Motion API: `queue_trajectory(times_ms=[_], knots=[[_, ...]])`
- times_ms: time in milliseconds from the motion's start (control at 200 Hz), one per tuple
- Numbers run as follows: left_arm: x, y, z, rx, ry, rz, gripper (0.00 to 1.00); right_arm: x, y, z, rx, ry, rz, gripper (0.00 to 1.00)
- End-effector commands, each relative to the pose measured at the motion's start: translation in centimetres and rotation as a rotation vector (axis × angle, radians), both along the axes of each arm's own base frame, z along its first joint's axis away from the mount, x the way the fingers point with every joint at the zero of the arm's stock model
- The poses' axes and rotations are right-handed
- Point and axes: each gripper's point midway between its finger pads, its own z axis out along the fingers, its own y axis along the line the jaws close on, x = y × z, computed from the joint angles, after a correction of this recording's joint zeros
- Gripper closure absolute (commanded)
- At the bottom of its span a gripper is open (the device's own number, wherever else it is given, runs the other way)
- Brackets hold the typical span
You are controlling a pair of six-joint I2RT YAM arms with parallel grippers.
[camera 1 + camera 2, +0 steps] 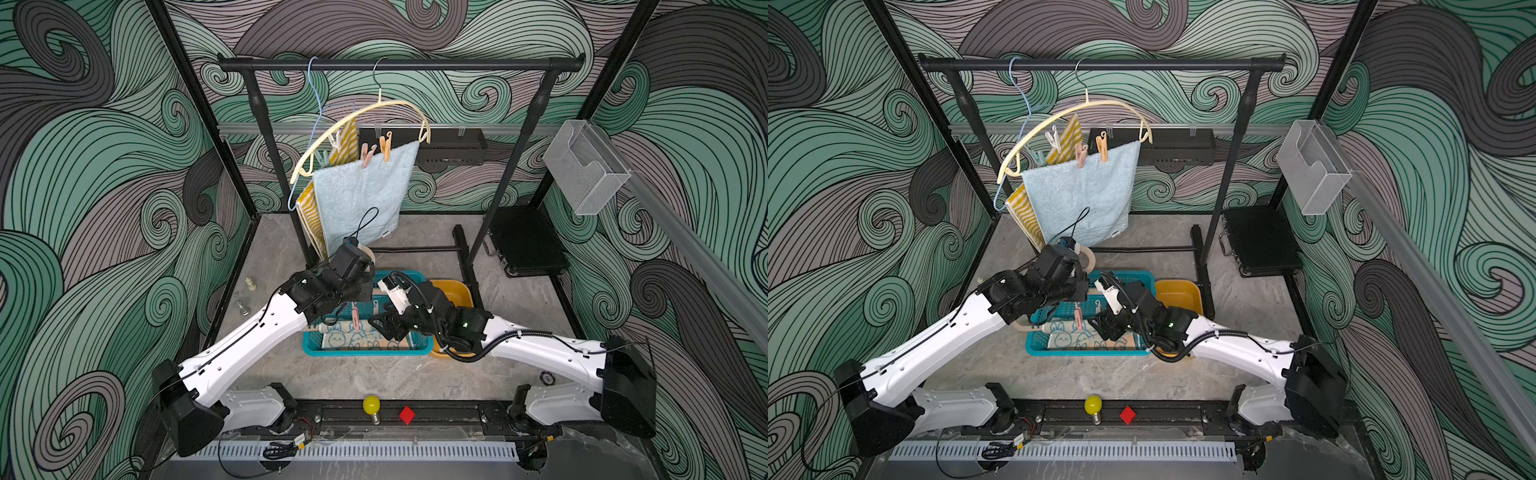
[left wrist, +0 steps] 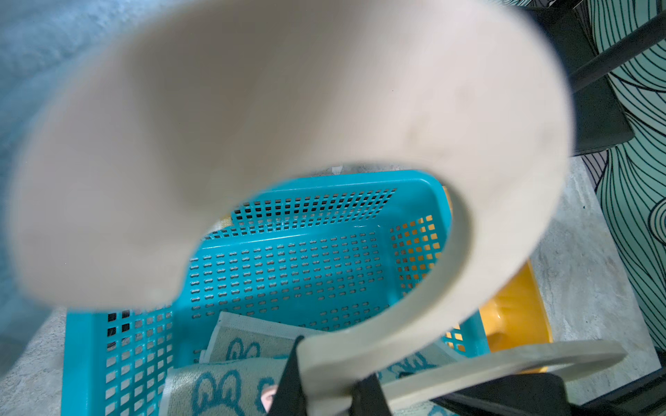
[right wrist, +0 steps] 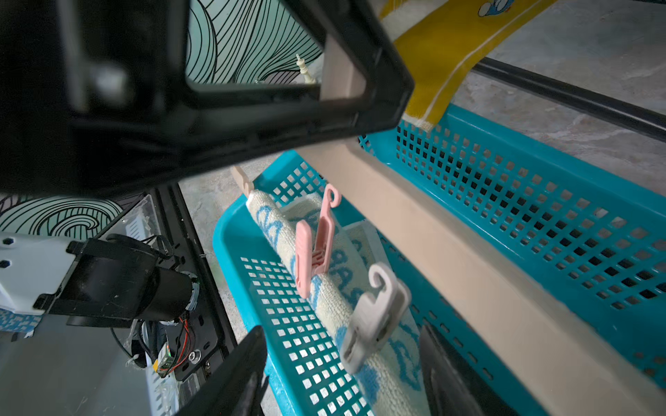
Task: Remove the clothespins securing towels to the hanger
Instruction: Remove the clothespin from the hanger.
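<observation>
"While the left gripper is clamping the hanger, why is it holding it low over the basket and not up at the rail?"

"I judge it is steadying the hanger there so that freed pegs and cloth are dropping straight into the basket. The bunny towel is wrapping the hanger's lower bar, and a pink peg and a white peg are pinching it on."

"And the right gripper?"

"Its jaws are standing apart with nothing gripped. They are sitting either side of the white peg's end, though I cannot tell whether they are touching it. It is probably lining up to squeeze that peg."

"What is waiting elsewhere?"

"Two more hangers are hanging on the rail, well apart from both grippers. A blue towel is hanging from one, pinned along its top edge by an orange peg among others. A yellow towel is hanging behind it."

"Any risk?"

"The white peg is sitting at a slant, so the jaws are needing to close squarely across it, or it may be twisting round the bar."
</observation>
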Motion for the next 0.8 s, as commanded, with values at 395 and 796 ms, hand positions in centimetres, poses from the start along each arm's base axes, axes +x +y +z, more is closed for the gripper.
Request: queue_trajectory(times_ms=[395,796], knots=[[-0.5,-0.8,1.8,-0.036,0.002,-0.028,1.0,1.1,0.7,-1.4,-0.089,-0.004,-0.052,0.33],[-0.6,-1.1,1.5,-0.034,0.02,-0.039,1.0,0.9,1.9,-1.9,-0.089,0.001,-0.022,0.34]])
